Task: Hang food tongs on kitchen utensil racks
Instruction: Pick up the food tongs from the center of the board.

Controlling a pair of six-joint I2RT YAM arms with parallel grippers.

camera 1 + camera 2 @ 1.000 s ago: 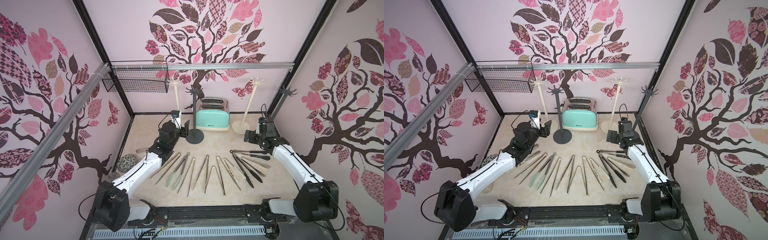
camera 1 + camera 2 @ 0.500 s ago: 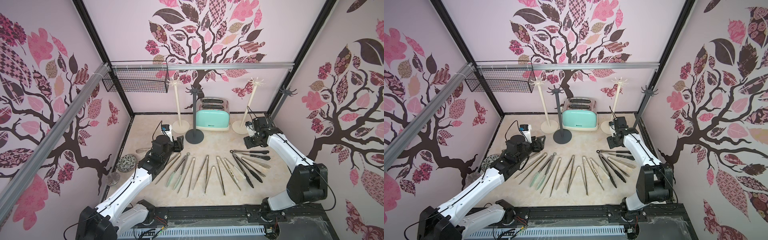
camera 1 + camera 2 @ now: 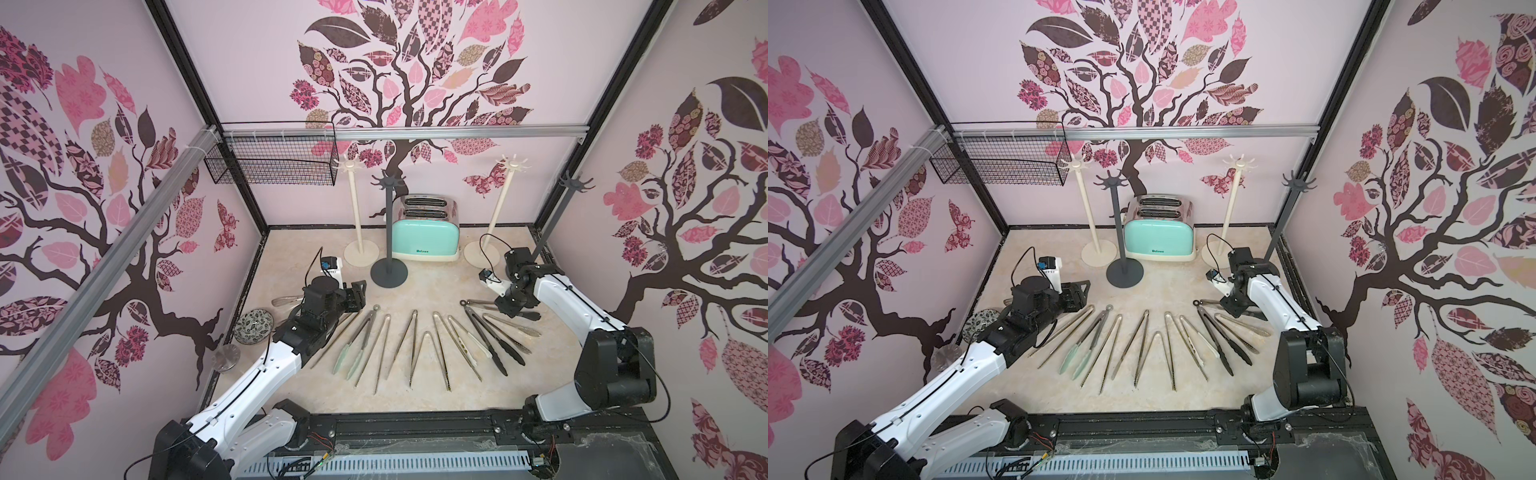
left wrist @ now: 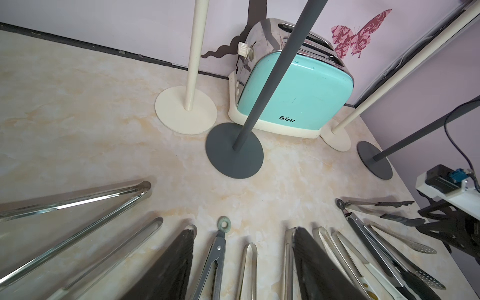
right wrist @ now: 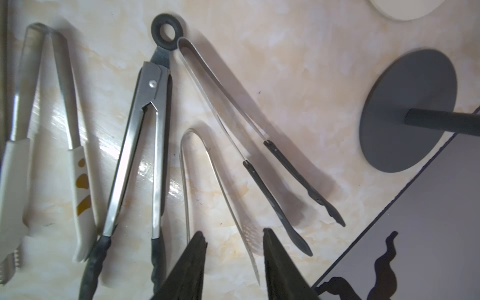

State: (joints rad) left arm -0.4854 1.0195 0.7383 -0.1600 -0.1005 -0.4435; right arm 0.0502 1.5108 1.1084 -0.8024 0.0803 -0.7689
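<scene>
Right wrist: pincer (image 5: 233,232) perhaps above tongs (image 5: 222,181)

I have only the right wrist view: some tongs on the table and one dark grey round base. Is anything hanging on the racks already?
Observer: No. In both top views the hooks of all four racks are bare; all the tongs lie on the table.
Operator: And where is the left arm?
Observer: Its left gripper hovers open and empty near the ring end of the mint-tipped tongs.
Operator: What stands behind the row?
Observer: A mint-green toaster, at the back wall behind the other dark grey rack.
</scene>
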